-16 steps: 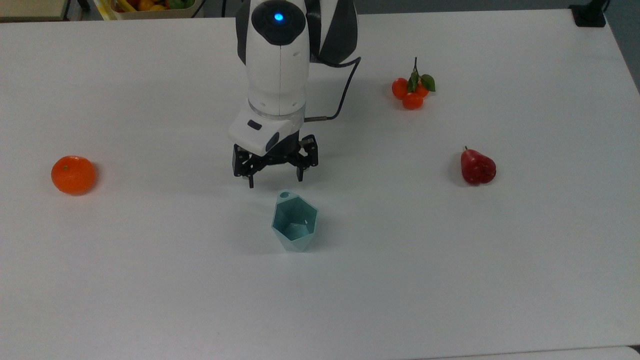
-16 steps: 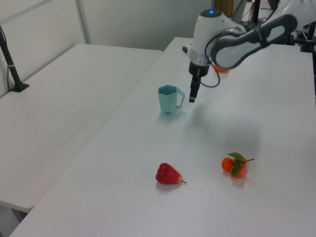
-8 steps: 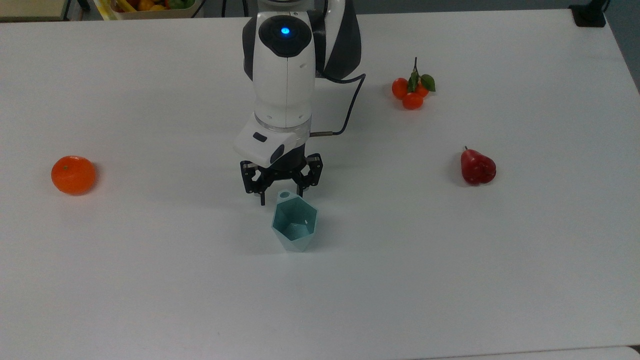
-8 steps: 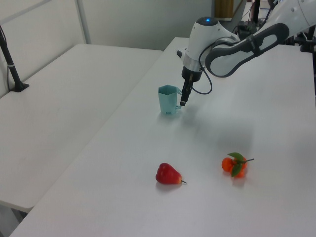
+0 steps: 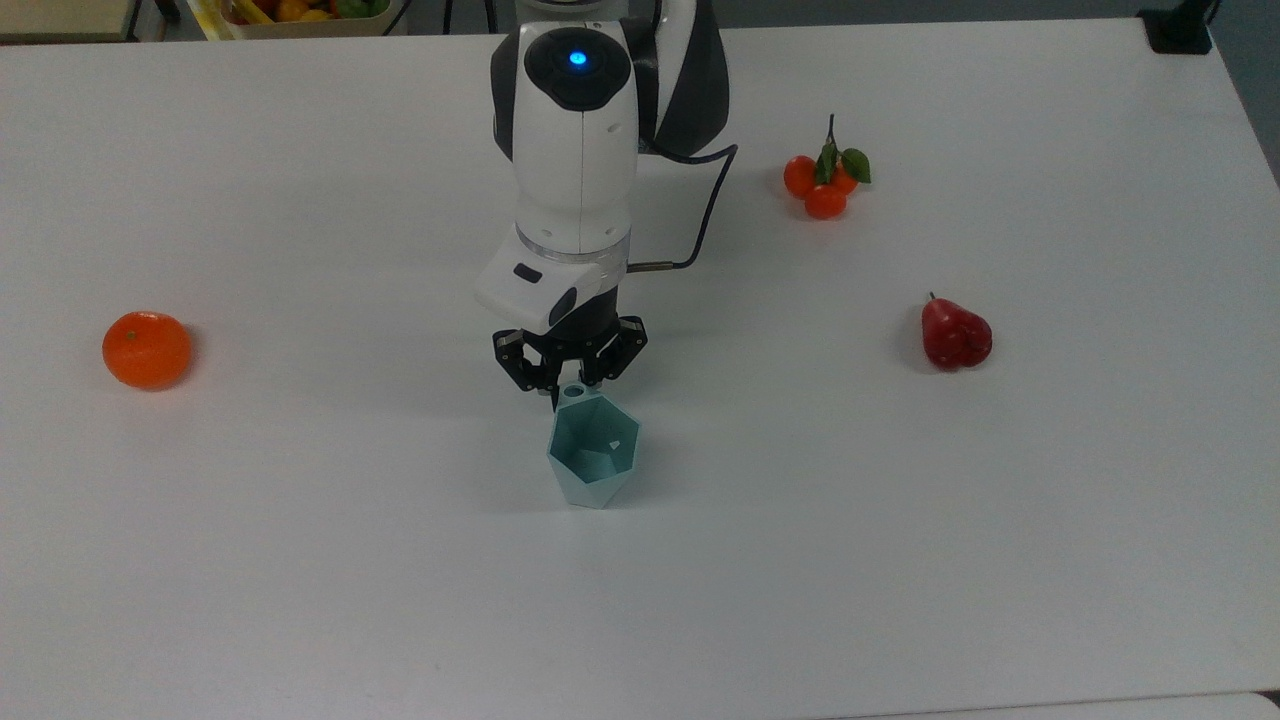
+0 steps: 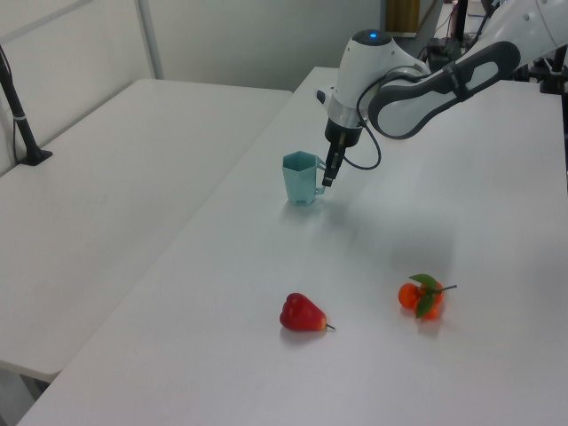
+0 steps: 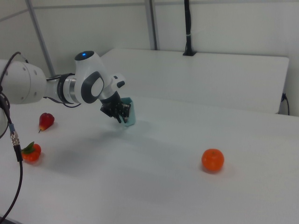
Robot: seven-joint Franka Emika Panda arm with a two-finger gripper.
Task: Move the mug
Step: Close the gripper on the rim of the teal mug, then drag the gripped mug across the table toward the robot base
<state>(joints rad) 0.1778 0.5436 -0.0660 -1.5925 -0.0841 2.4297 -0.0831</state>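
Note:
The mug [image 5: 593,455] is a pale teal faceted cup standing upright near the middle of the white table [image 5: 300,560], its small holed tab handle pointing at the arm. My gripper [image 5: 570,385] reaches down at that handle, the fingers drawn in on both sides of the tab. In the left view the gripper [image 6: 327,177] sits against the right side of the mug [image 6: 300,177]. From the right view, the gripper [image 7: 120,114] partly covers the mug [image 7: 131,113], hiding the handle.
An orange [image 5: 146,349] lies at the top view's left. A red pear [image 5: 955,335] and a leafy cluster of small tangerines [image 5: 825,180] lie at the top view's right. A fruit bin [image 5: 300,15] sits beyond the far edge, and a black clamp [image 5: 1180,30] at the far right corner.
The gripper came down and towards the mug's handle, and its fingers narrowed from wide open onto the tab. The mug shifted a little.

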